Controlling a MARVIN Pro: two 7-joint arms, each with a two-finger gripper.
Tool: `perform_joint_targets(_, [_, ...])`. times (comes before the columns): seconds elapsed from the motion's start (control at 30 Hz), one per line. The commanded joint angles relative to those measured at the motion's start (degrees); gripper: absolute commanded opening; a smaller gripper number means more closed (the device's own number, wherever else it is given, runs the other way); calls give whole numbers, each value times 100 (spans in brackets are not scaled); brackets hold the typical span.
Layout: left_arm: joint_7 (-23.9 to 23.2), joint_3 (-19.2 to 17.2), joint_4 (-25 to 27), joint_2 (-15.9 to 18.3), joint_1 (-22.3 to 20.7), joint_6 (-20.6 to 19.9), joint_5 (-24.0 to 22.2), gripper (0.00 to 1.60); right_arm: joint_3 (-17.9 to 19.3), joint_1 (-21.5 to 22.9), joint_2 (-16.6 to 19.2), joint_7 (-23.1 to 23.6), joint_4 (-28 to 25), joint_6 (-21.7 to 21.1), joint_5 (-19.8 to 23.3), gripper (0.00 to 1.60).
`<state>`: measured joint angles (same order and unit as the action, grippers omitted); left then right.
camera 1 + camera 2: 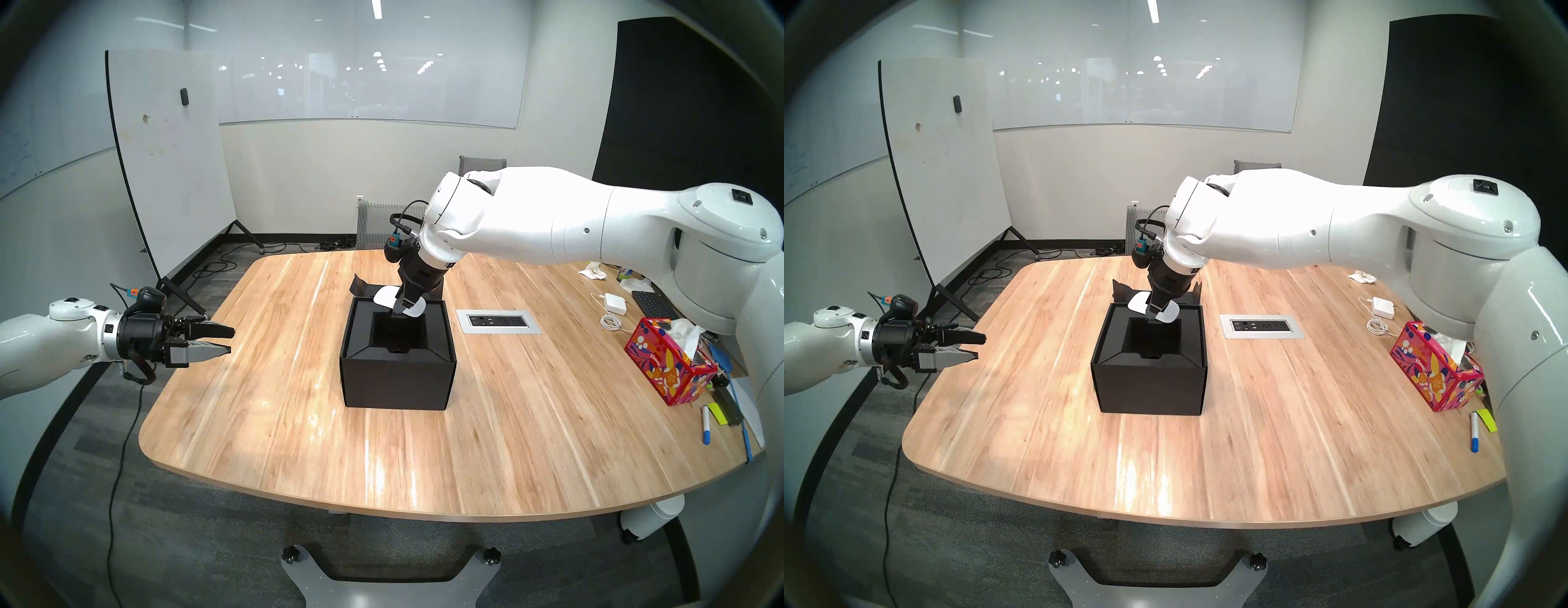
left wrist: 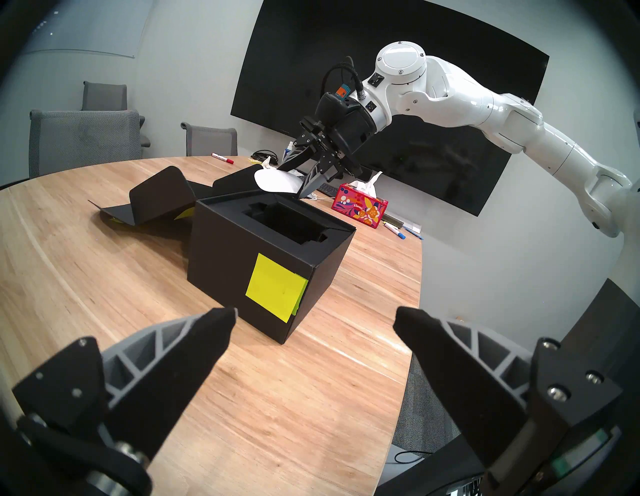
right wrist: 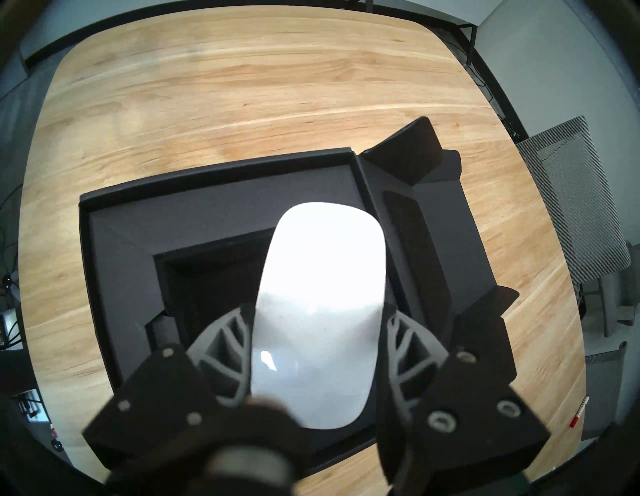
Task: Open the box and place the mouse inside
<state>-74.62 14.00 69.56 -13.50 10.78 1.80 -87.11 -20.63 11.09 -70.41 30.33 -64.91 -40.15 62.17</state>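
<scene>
Placing step: right end effector point(image 1: 401, 306) clamping glossy white oval mouse point(image 1: 387, 296) above opened matte black cardboard box point(image 1: 396, 373); left end effector point(image 1: 220, 339) spread wide, empty. Next, probably: lower into recess, release.

Below my right gripper point(image 1: 402, 309), the box's point(image 1: 396, 378) dark well gapes unobstructed; its folded-back lid point(image 2: 161, 201) lies behind it on the table point(image 1: 297, 424). My left gripper point(image 1: 220, 339) hangs well aside, over bare wood.

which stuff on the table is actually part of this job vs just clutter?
In the job:
- box, lid open
- mouse, held in the right pincer over the box's recess

Just lying about:
- tissue box
- power adapter
- keyboard
- blue marker
- red marker
</scene>
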Motion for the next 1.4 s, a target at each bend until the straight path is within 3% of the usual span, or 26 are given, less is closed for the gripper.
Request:
perform_joint_targets(0.0, [0, -65, 14, -14, -66, -5, -47, 160, 117, 32, 159, -115, -8, 69, 62, 0])
perform_joint_targets(1.37, [1, -66, 14, -14, -65, -6, -48, 160, 82, -355, -215, 539, 1022, 824, -122, 0])
